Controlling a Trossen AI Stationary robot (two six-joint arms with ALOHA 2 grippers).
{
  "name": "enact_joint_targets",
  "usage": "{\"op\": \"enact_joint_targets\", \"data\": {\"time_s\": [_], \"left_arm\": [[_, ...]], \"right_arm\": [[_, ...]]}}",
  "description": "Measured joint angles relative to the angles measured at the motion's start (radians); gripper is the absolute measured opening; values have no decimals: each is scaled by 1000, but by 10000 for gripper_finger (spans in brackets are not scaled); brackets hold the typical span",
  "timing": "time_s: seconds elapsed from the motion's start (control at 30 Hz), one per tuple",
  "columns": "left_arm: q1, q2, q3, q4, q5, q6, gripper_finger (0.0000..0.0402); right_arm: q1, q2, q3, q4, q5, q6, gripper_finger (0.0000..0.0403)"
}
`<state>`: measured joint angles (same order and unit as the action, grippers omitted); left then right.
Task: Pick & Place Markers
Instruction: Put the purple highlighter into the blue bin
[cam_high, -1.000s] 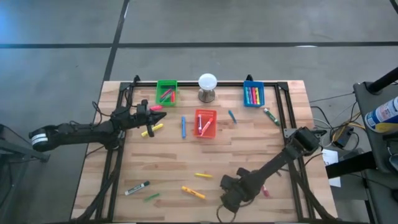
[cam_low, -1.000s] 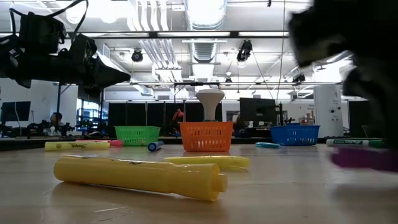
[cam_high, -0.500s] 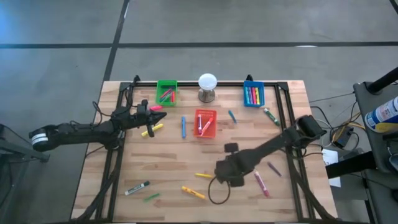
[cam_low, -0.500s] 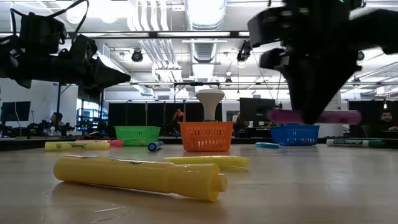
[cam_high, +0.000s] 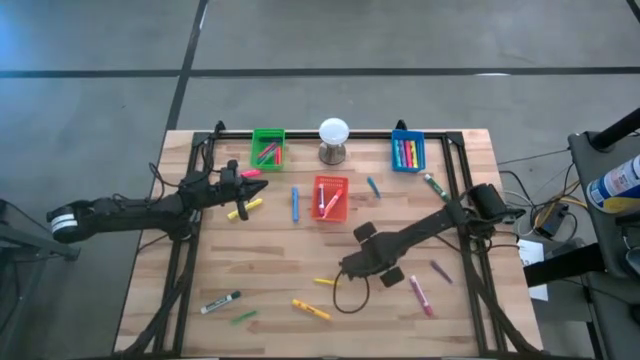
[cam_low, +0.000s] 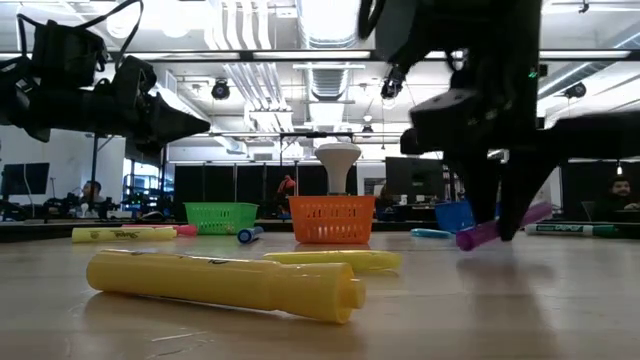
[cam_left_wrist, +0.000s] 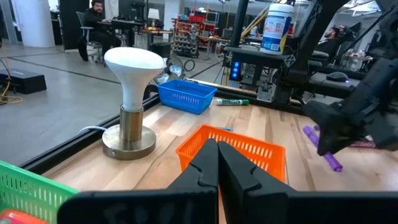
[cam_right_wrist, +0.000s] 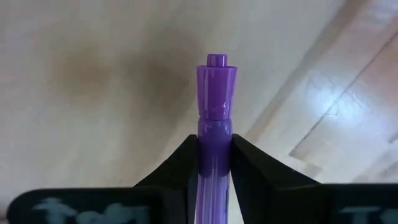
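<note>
— Above mid-table, what's up?
— Purple marker (cam_right_wrist: 215, 118), capped, clamped by the right gripper (cam_right_wrist: 214, 155) off the wood.
— Left gripper (cam_left_wrist: 217, 163)?
— Fingers pressed together, probably empty, near the green bin (cam_high: 267, 147).

Your robot: two dark, slender jointed arms.
You see matte black links on both; the left arm (cam_high: 130, 212) carries a white band near its base, the right arm (cam_high: 430, 228) trails a thin black cable loop, and each claw ends in two flat black fingers (cam_right_wrist: 252, 168).
</note>
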<state>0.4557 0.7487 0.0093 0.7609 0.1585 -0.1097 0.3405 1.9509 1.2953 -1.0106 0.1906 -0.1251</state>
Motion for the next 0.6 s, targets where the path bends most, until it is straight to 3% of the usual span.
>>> {"op": "enact_joint_targets", "data": {"time_s": [0.2, 0.43, 0.6], "left_arm": [[0, 1, 0, 0, 0, -1, 0], [-1, 1, 0, -1, 0, -11, 0], [-1, 1, 0, -29, 1, -19, 0]], "right_arm": [[6, 8, 18, 1, 113, 214, 112], [13, -21, 91, -9, 127, 472, 162], [10, -78, 70, -49, 127, 998, 179]]}}
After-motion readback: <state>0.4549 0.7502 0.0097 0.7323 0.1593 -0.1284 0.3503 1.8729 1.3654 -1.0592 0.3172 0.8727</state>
